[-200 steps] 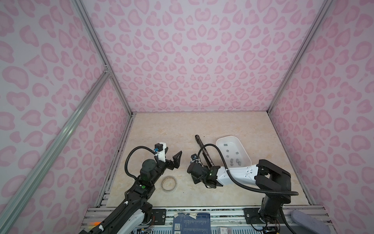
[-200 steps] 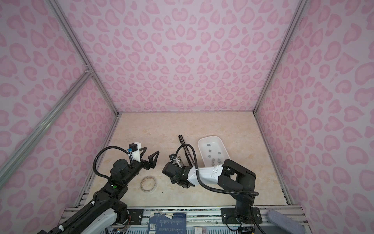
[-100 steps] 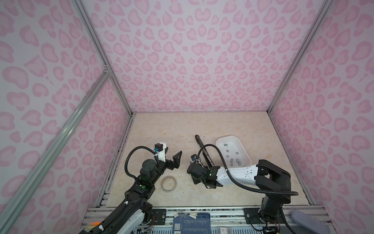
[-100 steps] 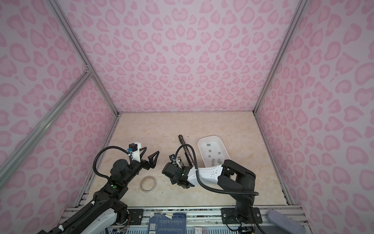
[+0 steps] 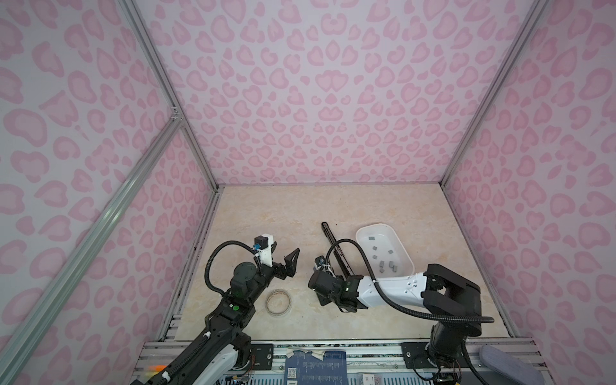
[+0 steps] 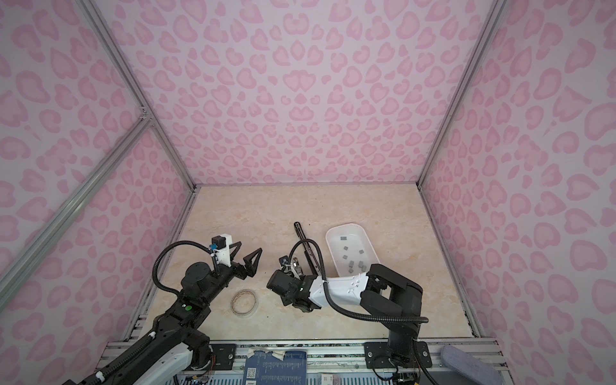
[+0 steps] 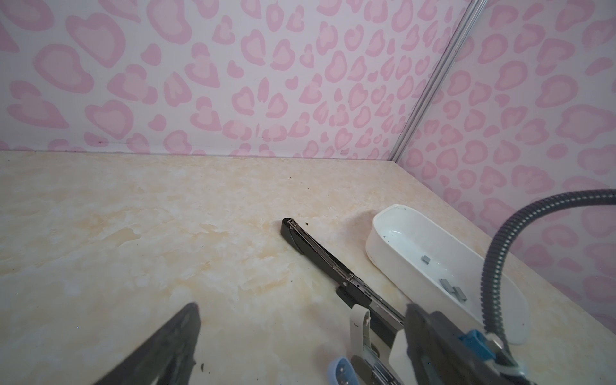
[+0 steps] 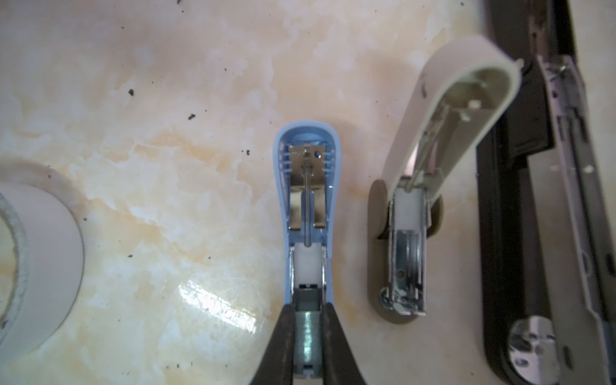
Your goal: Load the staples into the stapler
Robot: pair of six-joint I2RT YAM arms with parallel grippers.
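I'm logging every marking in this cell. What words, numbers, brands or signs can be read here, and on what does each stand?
Nothing here is legible.
Blue card on the front rail: printed lines and a square code, too small to read.
White label beside it: too small to read.
Blue stapler, beige stapler, black stapler, tape roll: no lettering visible.

Both top views look down from high at the front onto the whole tabletop (image 5: 266, 213), facing the back wall (image 5: 316, 100). The left wrist camera looks low and forward across the tabletop at the black stapler (image 7: 310, 248) and white tray (image 7: 383, 253), which both top views also show. The right wrist camera faces straight down, very near, on the staples (image 8: 307, 333) in the blue stapler (image 8: 306, 186), beside the tape roll (image 8: 50, 250).
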